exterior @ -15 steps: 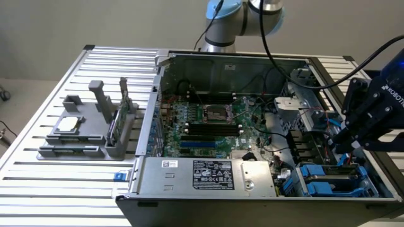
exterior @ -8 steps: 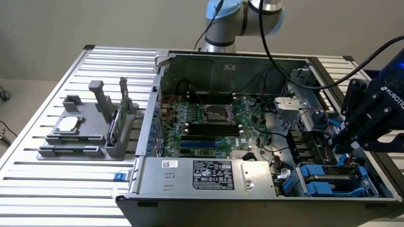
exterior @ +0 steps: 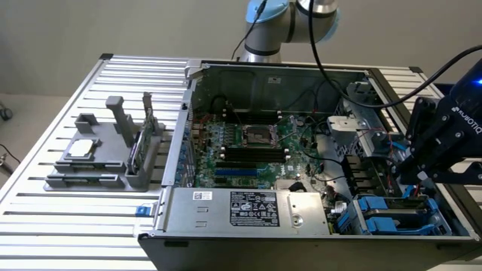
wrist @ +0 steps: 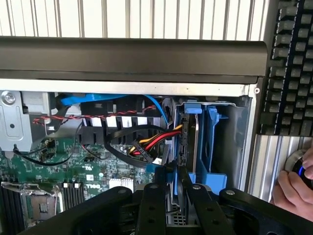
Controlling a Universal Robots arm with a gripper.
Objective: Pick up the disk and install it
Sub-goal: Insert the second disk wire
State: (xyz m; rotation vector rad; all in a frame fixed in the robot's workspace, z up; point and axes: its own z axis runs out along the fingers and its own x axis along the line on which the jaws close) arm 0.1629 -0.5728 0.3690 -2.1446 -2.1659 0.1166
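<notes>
The disk point(wrist: 188, 142) stands in the computer case's point(exterior: 249, 240) blue bay point(wrist: 215, 142).

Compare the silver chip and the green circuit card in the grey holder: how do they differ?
The silver chip lies flat; the green circuit card stands on edge. The chip is square and pale; the card is long, thin and dark. Both sit in the grey holder on the slatted table, beside the open computer case.

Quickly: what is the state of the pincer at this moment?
Pincer: at the cables beside the disk, which stands on edge inside the blue bay.
</notes>
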